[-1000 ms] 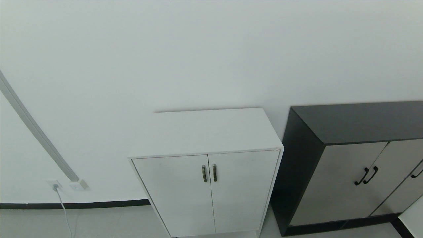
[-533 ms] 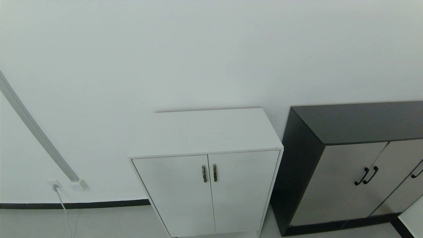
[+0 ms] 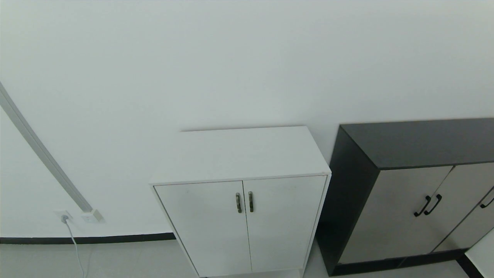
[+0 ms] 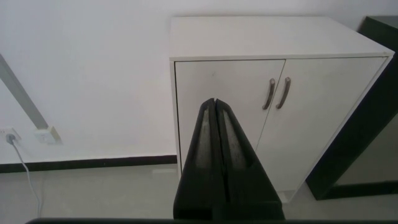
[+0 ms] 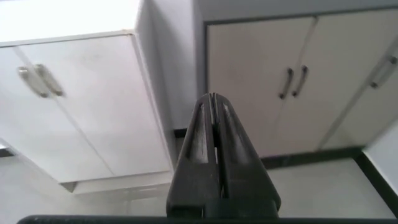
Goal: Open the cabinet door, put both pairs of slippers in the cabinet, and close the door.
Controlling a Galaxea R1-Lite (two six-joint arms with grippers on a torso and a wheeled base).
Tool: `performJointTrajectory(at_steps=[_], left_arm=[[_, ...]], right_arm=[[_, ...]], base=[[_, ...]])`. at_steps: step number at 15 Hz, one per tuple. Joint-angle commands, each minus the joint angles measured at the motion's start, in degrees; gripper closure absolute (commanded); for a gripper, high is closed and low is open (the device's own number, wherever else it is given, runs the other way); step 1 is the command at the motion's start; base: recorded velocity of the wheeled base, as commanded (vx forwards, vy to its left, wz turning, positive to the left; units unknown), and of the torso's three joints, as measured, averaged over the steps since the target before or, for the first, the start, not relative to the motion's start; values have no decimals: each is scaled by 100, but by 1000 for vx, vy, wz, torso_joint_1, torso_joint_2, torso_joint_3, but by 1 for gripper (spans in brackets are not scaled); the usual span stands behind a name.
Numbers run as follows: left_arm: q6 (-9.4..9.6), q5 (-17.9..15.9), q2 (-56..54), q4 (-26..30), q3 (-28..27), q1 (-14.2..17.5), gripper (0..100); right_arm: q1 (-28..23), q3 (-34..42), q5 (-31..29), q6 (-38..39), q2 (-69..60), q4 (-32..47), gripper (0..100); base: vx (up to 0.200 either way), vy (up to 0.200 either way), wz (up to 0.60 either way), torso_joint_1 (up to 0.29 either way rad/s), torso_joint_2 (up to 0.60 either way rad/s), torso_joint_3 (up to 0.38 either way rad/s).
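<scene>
While left hand (image 4: 215, 101) and right hand (image 5: 214, 96) sit apart, each with its fingers shut, the white two-door cabinet (image 3: 240, 166) stands closed.

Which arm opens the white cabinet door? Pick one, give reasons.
Left, probably: its shut jaws point at the white cabinet, door handles ahead; the right arm's shut jaws point mostly at the black cabinet beside it.

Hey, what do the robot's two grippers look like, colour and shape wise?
The left gripper and right gripper look alike. Each is matte black, with two long fingers tapering to a narrow tip, greyish recessed panels along their length, and a broader black base.
</scene>
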Motion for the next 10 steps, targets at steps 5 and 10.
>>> performJointTrajectory(at_steps=[5, 10], left_arm=[[-23, -25, 7, -1, 0, 2, 100], [-14, -25, 7, -1, 0, 2, 100]], right_arm=[[108, 0, -541, 268, -396, -31, 100], [99, 0, -699, 408, -396, -40, 100]], base=[[0, 0, 0, 0, 0, 0], [0, 0, 0, 0, 0, 0]])
